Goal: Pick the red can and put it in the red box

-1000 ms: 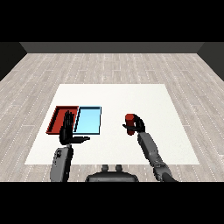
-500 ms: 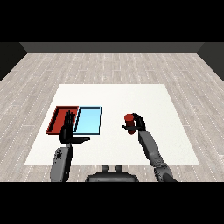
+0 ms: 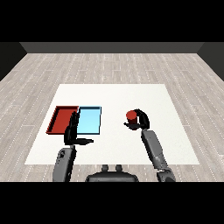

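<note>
The red can (image 3: 130,116) sits in the right hand (image 3: 141,120), whose fingers curl round it, to the right of the trays. The light blue tray (image 3: 89,121) lies between it and the red tray (image 3: 62,119). The left hand (image 3: 72,130), fingers straight, overlaps both trays' near edges.

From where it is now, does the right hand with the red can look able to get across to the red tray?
Probably not, it is too long a reach. The right hand holds the red can above bare table; the light blue tray lies between, and the left hand hovers beside the red tray.
</note>
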You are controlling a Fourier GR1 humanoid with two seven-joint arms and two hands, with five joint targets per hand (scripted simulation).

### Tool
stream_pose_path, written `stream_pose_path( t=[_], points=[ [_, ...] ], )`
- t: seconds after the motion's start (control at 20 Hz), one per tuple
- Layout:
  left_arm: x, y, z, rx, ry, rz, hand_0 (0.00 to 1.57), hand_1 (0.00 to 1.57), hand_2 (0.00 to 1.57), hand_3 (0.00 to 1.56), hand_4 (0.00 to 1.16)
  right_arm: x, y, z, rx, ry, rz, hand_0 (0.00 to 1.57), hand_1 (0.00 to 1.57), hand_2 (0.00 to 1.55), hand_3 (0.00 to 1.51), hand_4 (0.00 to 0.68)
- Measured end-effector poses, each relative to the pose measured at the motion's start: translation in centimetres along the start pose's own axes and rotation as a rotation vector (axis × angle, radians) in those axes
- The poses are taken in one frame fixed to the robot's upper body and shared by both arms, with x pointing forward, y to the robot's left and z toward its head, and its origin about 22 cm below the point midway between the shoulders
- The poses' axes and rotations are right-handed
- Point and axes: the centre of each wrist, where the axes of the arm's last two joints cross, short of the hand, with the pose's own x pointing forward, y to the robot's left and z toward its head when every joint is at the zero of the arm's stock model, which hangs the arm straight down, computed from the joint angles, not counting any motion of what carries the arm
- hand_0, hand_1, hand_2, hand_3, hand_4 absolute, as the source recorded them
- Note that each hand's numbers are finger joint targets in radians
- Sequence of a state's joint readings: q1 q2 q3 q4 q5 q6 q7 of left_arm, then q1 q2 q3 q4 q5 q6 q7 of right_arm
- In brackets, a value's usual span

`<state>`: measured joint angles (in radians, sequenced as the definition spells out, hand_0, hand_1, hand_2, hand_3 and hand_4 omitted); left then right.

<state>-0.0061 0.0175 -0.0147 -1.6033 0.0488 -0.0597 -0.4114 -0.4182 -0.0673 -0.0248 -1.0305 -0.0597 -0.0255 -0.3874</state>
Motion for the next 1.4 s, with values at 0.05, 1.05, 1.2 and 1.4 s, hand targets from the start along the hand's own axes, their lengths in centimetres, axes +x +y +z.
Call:
stream_pose_path(
  t=[0.05, 1.05, 1.2, 1.4],
  points=[
    [-0.1, -0.4, -0.5, -0.007, 0.004, 0.002, 0.00, 0.00, 0.00, 0.00, 0.00, 0.5, -0.1, 0.3, 0.001, -0.015, -0.001, 1.46, 1.46, 1.44, 1.39, 0.659],
    [-0.6, -7.5, -2.1, -0.110, 0.129, 0.059, 0.00, 0.00, 0.00, 0.00, 0.00, 6.4, 10.1, 1.8, -0.008, -0.116, -0.070, 1.45, 1.45, 1.45, 1.40, 0.661],
    [-1.3, -8.5, -2.6, -0.122, 0.158, 0.065, 0.00, 0.00, 0.00, 0.00, 0.00, 6.4, 11.0, 1.3, -0.007, -0.126, -0.082, 1.46, 1.46, 1.44, 1.39, 0.637],
    [-2.2, -9.9, -2.7, -0.130, 0.189, 0.076, 0.00, 0.00, 0.00, 0.00, 0.00, 6.6, 12.4, 1.5, -0.005, -0.123, -0.085, 1.46, 1.46, 1.45, 1.38, 0.634]
  ],
)
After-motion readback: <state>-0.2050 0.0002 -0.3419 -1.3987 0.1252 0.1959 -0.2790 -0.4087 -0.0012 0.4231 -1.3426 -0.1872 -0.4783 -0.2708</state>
